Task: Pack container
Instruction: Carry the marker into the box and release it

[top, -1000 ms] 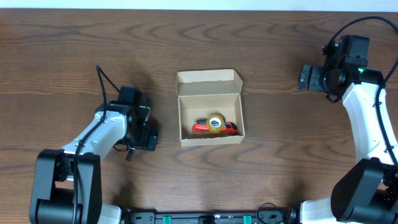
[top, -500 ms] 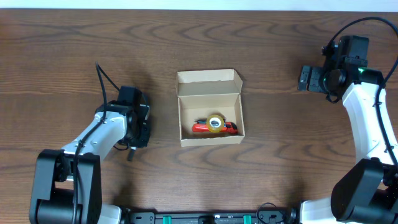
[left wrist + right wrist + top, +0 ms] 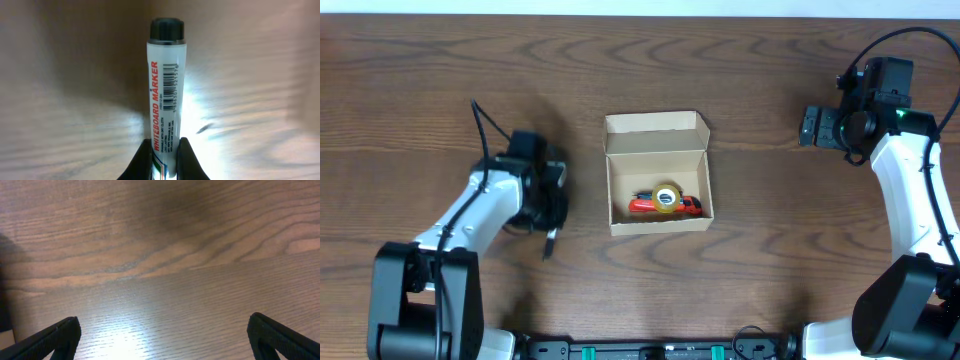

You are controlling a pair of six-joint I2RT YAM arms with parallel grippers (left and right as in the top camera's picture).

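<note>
Small tan cardboard box (image 3: 657, 172) at about the middle of the worktop (image 3: 770, 260), open. Plain brown sides; hinged lid (image 3: 656, 133) folded back flat toward the far edge. Inside, by the near wall, a round yellow tape measure (image 3: 666, 198) lying over a red tool (image 3: 642, 206). Hard to say what kind of tool, being partly covered.

Left gripper (image 3: 164, 150) between the box and the left edge, clamped on a whiteboard marker (image 3: 165, 85) with a white barrel and dark cap. Lower end of the marker cut off at the bottom of the left wrist view; small print under the red lettering too fine to read. From overhead, only a dark sliver of it showing below the gripper.

Right gripper (image 3: 162, 332) near the far right corner, spread wide with nothing between. Only the two dark fingertips (image 3: 55, 337) in the right wrist view, clipped by the lower corners.
</note>
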